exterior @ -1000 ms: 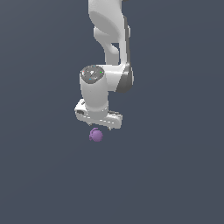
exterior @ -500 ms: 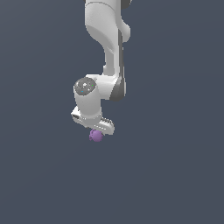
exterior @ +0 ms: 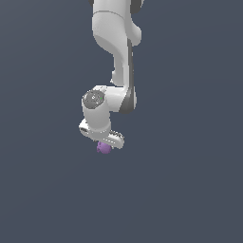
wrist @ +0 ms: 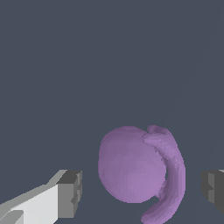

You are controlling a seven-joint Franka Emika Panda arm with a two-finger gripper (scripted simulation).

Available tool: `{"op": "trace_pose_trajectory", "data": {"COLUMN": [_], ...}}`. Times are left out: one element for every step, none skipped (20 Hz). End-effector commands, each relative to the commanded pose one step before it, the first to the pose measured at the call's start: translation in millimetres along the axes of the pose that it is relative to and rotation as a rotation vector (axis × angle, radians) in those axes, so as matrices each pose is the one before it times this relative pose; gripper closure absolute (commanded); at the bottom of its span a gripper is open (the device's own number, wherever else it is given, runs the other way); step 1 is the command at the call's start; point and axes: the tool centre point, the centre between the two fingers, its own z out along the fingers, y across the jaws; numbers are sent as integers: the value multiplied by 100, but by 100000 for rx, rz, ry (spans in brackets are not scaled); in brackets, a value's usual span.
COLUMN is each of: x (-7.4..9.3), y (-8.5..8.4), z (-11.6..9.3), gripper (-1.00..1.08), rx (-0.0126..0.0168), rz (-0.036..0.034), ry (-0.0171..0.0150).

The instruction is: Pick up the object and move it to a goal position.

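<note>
The object (exterior: 104, 148) is a small purple roundish lump that shows just under the white hand in the exterior view. In the wrist view the object (wrist: 131, 166) fills the space between the fingers, with a curved stem along one side. My gripper (wrist: 142, 190) is open and straddles it. One grey fingertip (wrist: 70, 192) stands apart from the lump, and the other fingertip (wrist: 213, 186) is also clear of it. In the exterior view the gripper (exterior: 103, 142) is mostly hidden by the hand and the fingers do not show.
A flat dark grey-blue surface (exterior: 190, 190) fills both views. The white arm (exterior: 116, 57) comes down from the top of the exterior view.
The hand has come down over the object and shifted slightly toward the exterior view's left. The purple object has stayed in place.
</note>
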Motion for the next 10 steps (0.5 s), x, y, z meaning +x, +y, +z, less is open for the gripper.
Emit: {"op": "trace_pose_trajectory", "data": {"x": [-79,-5,-1,20,22,32,34,15,0,0], "y": [53,9,-19,25,-16,-14,-11,-4,0,0], "z": [1408,450,373,286,210,130,59,12,0,0], "gripper": [-92,-92,-92,-92,-92,-92,-92,-92,108,108], "rx": [-31,2,0,6,0,0,0,0,0,0], "rz": [159,48,0,68,0,0,0,0,0,0], "ry": [-100,6,0,9,0,0,0,0,0,0]}}
